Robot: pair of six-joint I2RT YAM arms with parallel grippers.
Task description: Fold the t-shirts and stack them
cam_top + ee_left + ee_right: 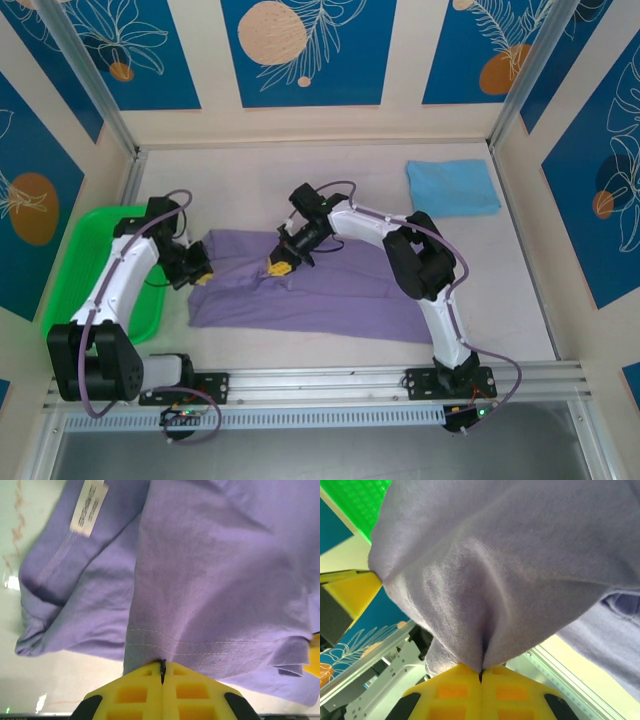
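The lavender-purple t-shirt [320, 290] lies spread across the middle of the table, its far-left part lifted. My left gripper [200, 272] is shut on its stitched hem [200, 647] at the left edge, with a white label [89, 506] showing nearby. My right gripper [281, 266] is shut on a pinch of the same cloth [485, 605] in the shirt's left-middle part, raised off the table. The light sky-blue t-shirt [452, 187] rests as a small folded rectangle at the far right, apart from both grippers.
A bright green plastic tray [95, 245] sits at the left edge under the left arm, also visible as the tray [355, 500] in the right wrist view. Metal frame posts and wall panels enclose the table. A rail [330, 382] runs along the near edge.
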